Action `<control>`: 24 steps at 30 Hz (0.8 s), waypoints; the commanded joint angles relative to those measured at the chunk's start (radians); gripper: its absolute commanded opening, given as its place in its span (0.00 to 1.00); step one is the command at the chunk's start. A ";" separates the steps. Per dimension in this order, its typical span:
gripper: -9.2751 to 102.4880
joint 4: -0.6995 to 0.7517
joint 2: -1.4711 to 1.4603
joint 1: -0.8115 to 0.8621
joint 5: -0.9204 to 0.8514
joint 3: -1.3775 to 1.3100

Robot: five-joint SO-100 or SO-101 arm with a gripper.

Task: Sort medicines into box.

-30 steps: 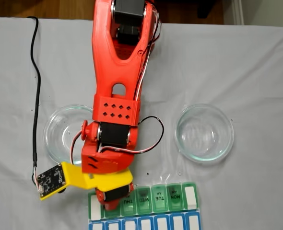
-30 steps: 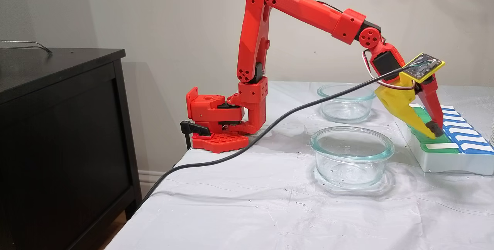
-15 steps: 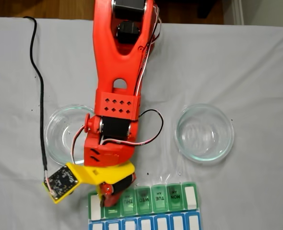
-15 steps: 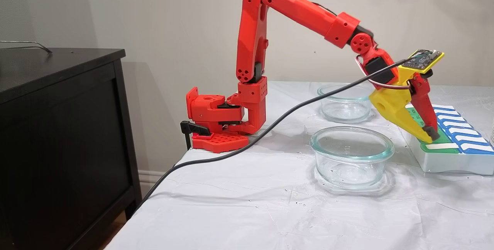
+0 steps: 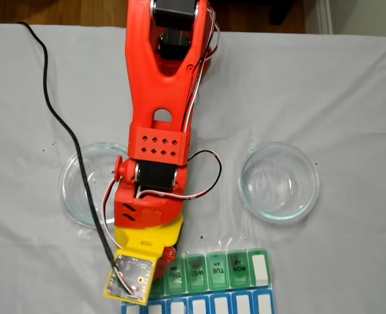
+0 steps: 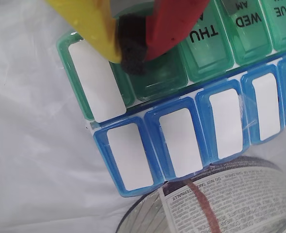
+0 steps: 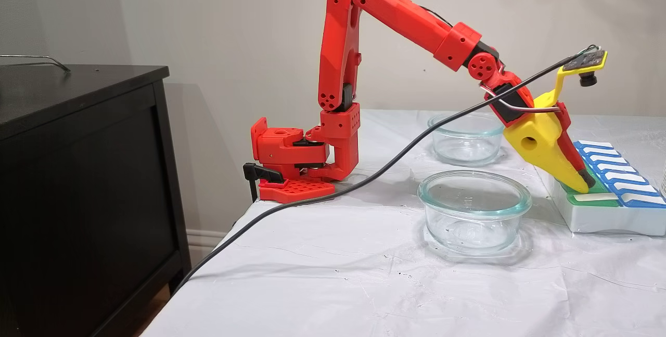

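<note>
Your gripper (image 6: 132, 53) has its yellow and red fingers pinched together at the black padded tips, and I can't see anything between them. The tips sit right over the box (image 6: 182, 145), on the green compartment just left of the THU lid in the wrist view, 2nd in from that end. In a fixed view the gripper (image 7: 585, 183) angles steeply down onto the box (image 7: 598, 217), which sits near the table's (image 7: 364, 274) right side there, so there's little room past it that way and loads of bare cloth toward the camera. The box is a long organizer, a row of see-through green lids marked THU, WED, TUE, MON and a blue row beside it with white labels. Can't see any pills in it. 2 glass dishes sit on either side of the arm from above, 1 (image 5: 279, 181) in the open, the other (image 5: 82, 193) partly under the arm, both look empty. A black cable (image 5: 62, 124) runs across that dish to the wrist camera board.
</note>
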 commanded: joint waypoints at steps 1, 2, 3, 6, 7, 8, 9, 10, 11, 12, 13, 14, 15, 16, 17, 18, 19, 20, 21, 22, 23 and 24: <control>0.08 0.069 -0.012 0.015 -0.135 -0.006; 0.08 0.081 -0.020 0.018 -0.166 -0.015; 0.08 0.092 -0.026 0.021 -0.189 -0.023; 0.08 0.118 -0.052 0.028 -0.262 -0.040; 0.08 0.123 -0.060 0.029 -0.276 -0.043; 0.08 0.130 -0.061 0.031 -0.287 -0.044; 0.08 0.141 -0.060 0.032 -0.296 -0.048; 0.08 0.156 -0.055 0.035 -0.301 -0.051; 0.08 0.169 -0.048 0.037 -0.304 -0.052; 0.08 0.181 -0.038 0.040 -0.310 -0.052; 0.08 0.193 -0.032 0.040 -0.316 -0.054; 0.08 0.206 -0.028 0.041 -0.319 -0.054; 0.08 0.209 -0.021 0.041 -0.319 -0.046; 0.08 0.209 -0.012 0.038 -0.319 -0.037; 0.08 0.206 0.000 0.035 -0.319 -0.025; 0.08 0.201 0.011 0.031 -0.327 -0.011; 0.08 0.187 0.026 0.023 -0.334 0.012; 0.08 0.178 0.035 0.018 -0.339 0.029; 0.08 0.156 0.049 0.011 -0.341 0.052; 0.08 0.130 0.066 0.002 -0.328 0.080; 0.08 0.107 0.077 -0.006 -0.314 0.104; 0.08 0.086 0.089 -0.017 -0.295 0.123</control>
